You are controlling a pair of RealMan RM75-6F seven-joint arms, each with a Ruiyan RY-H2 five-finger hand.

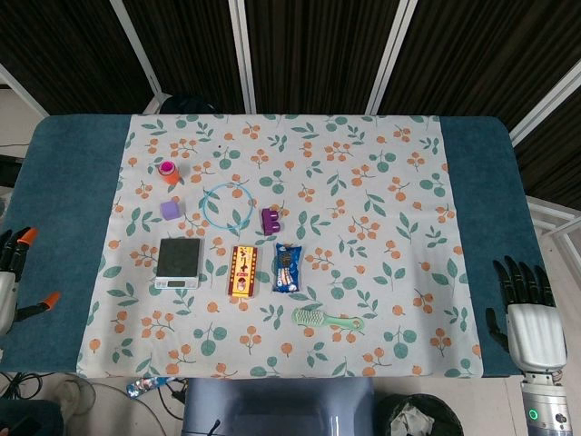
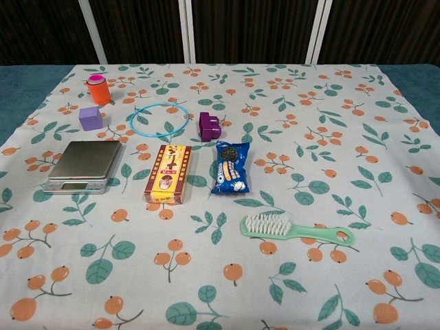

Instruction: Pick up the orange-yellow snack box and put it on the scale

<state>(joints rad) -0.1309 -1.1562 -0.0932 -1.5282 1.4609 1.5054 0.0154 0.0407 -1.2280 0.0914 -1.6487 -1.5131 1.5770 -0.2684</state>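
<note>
Nearest the robot, the green brush [image 2: 297, 230] lies flat on the floral cloth [image 2: 330, 137], bristles up and handle pointing toward 3 o'clock. Both hands sit off the cloth at the near corners of the counter [image 1: 68, 182], seen only in the head view: the left hand [image 1: 14, 272] at about 8 o'clock, with orange-tipped fingers spread and nothing in them, and the right hand [image 1: 526, 313] at about 4 o'clock, its dark fingers straight and apart, likewise holding nothing.

Farther in, three things stand in a row. The orange-yellow snack box [image 2: 168, 173] lies flat at the middle, its long side running near to far. Just beside it at 9 o'clock, but not touching, is the scale [image 2: 82, 165], a silver platform with its display strip on the near edge and nothing on top. At the box's 3 o'clock lies a blue cookie packet [image 2: 229, 168], close alongside.

Beyond that row, a purple toy block [image 2: 209, 126] stands at roughly 1 o'clock from the box, and a thin blue ring [image 2: 159, 119] lies flat at 12 o'clock. A small lilac cube [image 2: 90, 118] sits beyond the scale, near the ring's left edge. Farthest back, at 11 o'clock, an orange cup with a pink lid [image 2: 98, 89] stands upright.
</note>
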